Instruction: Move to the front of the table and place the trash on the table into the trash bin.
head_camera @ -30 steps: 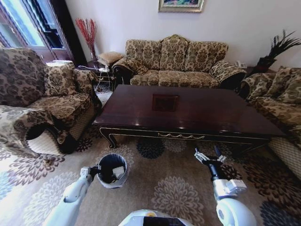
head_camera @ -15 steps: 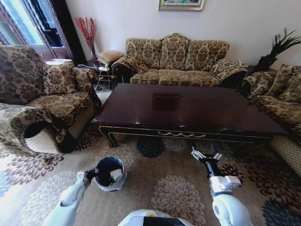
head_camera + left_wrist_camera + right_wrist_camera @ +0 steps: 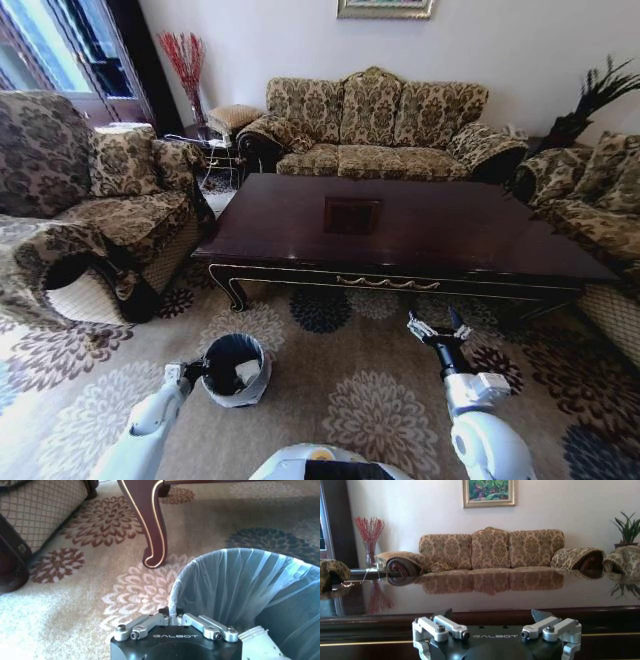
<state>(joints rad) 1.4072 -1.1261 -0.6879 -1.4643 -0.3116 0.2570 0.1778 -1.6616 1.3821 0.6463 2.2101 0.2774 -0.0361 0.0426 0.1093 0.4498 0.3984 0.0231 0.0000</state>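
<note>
The table (image 3: 430, 235), glossy dark reddish-brown, stands across the middle of the head view; its top shows an inlaid square. My left gripper (image 3: 188, 372) is low on the left, shut on the rim of the trash bin (image 3: 262, 377), which stands on the carpet in front of the table's left leg (image 3: 152, 525). In the left wrist view my left gripper (image 3: 172, 614) pinches the trash bin's (image 3: 235, 581) liner edge. White trash (image 3: 250, 371) lies inside it. My right gripper (image 3: 437, 325) hovers open in front of the table's front edge, level with the table (image 3: 495, 596), right gripper (image 3: 492, 614) empty.
A patterned armchair (image 3: 110, 200) stands left of the table, a three-seat sofa (image 3: 375, 125) behind it and another sofa (image 3: 590, 190) at the right. Flowered carpet (image 3: 350, 395) lies between me and the table. A vase of red twigs (image 3: 185, 65) is at the back left.
The left gripper and the bin have come down and slightly left. The right gripper has shifted a little left. The whole view has shifted slightly, so the camera has moved.
</note>
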